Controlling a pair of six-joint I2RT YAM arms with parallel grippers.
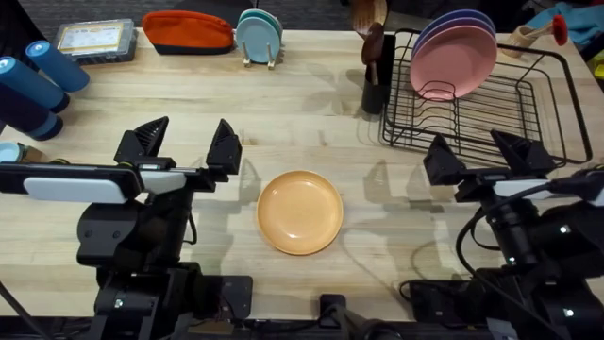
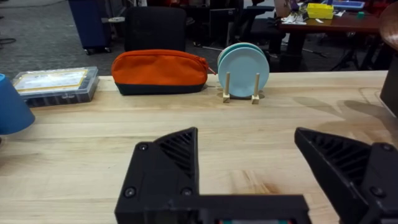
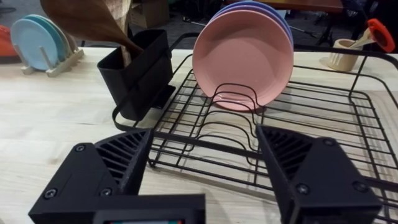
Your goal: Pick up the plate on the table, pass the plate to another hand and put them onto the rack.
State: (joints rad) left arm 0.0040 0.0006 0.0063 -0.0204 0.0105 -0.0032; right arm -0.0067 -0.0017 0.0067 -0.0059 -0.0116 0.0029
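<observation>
An orange-tan plate [image 1: 300,212] lies flat on the wooden table [image 1: 311,113], near the front middle. My left gripper [image 1: 186,144] hovers open to the left of the plate, with nothing between its fingers [image 2: 166,167]. At the right, my right gripper [image 1: 489,153] is open too, just in front of the black wire rack [image 1: 543,104]. The rack [image 3: 323,127] holds a pink plate [image 3: 241,62] and a purple plate [image 3: 281,14] upright at its back. Neither gripper touches the orange-tan plate.
A black utensil holder [image 1: 374,93] with wooden spoons clips to the rack's left side. At the back stand a small wooden stand with teal plates [image 1: 259,38], an orange pouch [image 1: 189,30] and a clear box [image 1: 95,40]. Blue cylinders [image 1: 33,80] sit at the far left.
</observation>
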